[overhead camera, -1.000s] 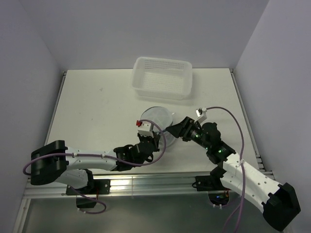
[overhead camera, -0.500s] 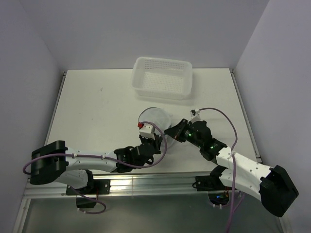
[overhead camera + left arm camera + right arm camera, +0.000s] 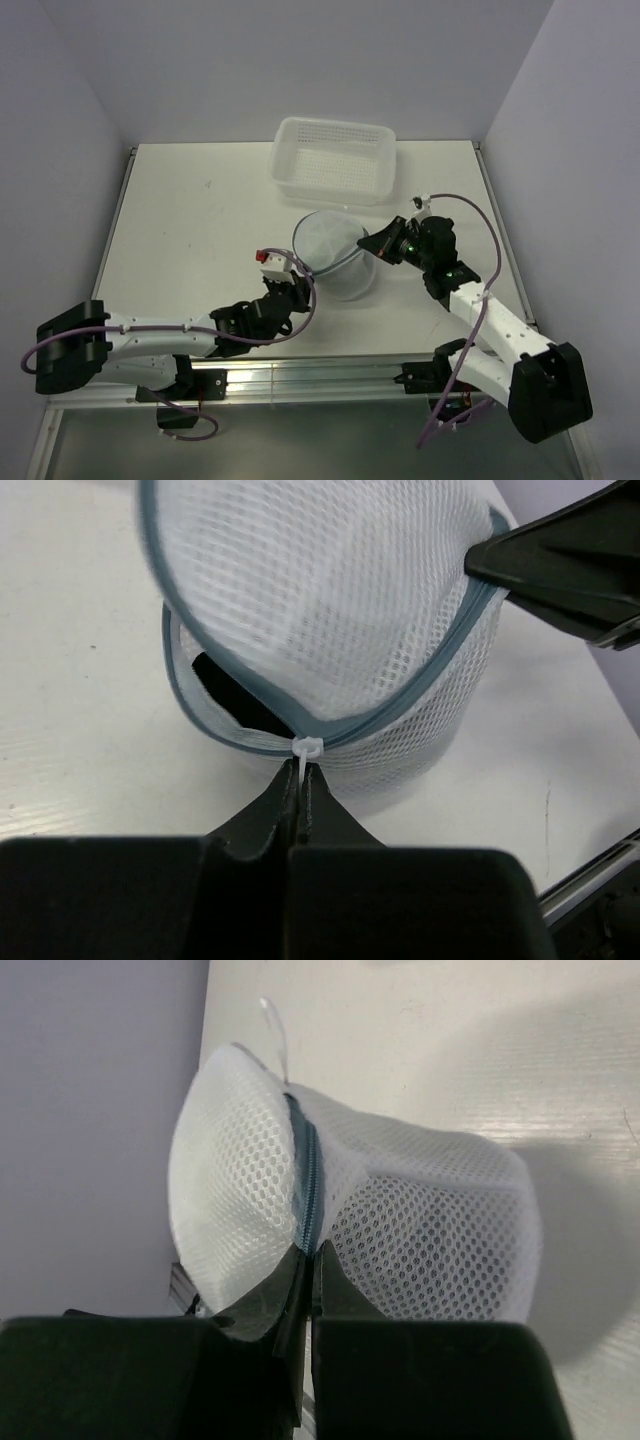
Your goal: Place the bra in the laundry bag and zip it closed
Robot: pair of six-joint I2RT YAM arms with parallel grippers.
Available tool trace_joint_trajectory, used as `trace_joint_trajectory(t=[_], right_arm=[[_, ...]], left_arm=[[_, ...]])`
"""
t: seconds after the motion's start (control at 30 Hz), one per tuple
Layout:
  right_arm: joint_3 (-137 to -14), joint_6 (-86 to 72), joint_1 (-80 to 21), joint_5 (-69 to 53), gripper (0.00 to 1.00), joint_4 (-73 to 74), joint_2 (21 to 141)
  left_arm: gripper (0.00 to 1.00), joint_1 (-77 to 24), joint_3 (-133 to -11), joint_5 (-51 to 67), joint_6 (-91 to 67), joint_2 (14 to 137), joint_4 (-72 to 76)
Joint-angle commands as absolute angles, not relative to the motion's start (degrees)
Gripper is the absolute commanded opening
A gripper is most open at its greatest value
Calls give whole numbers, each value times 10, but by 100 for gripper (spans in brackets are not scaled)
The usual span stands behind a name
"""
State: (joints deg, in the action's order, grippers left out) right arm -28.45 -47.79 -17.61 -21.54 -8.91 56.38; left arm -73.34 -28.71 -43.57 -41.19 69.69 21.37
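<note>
The laundry bag (image 3: 335, 262) stands on the table (image 3: 200, 220) between the two arms, and the bra (image 3: 232, 692) shows dark inside its open gap. The right gripper (image 3: 310, 1258) is pinched together on the zipper rim (image 3: 305, 1180) at the bag's far side. The left gripper (image 3: 302, 780) is clamped on the white zip pull (image 3: 307, 748) at the near side. In its wrist view the gap lies to the left of the pull, so I think the pull must follow the curved rim that way.

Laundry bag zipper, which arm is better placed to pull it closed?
Left. The left fingers are shut on the white zipper pull of the partly open laundry bag; the right fingers only pinch the rim.
</note>
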Motion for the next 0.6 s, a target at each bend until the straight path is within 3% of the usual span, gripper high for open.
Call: trace_joint_trajectory(t=[0.0, 0.1, 0.13, 0.17, 0.23, 0.27, 0.3, 0.37, 0.5, 0.57], right_arm=[[-340, -422, -110, -221, 0, -132, 624], [-379, -413, -102, -243, 0, -127, 670], [-387, -414, -106, -248, 6, -117, 674], [-392, -417, -112, -244, 29, -113, 676], [-387, -419, -138, -222, 51, -98, 655], [-381, -427, -145, -206, 66, -92, 642], [-361, -435, -153, -197, 70, -89, 608], [-332, -460, -183, -158, 78, -84, 566], [-246, -514, -271, -91, 77, -85, 463], [-216, -546, -314, -83, 72, -106, 454]], left_arm=[[0, -718, -252, -464, -415, 649, 151], [0, -717, -248, -463, -423, 614, 133], [0, -718, -251, -450, -424, 610, 132], [0, -721, -262, -442, -425, 607, 133], [0, -733, -279, -441, -427, 617, 134], [0, -738, -301, -443, -432, 635, 135], [0, -745, -312, -442, -436, 648, 135], [0, -750, -341, -437, -446, 686, 148], [0, -752, -378, -419, -449, 744, 187], [0, -754, -396, -415, -442, 766, 196]])
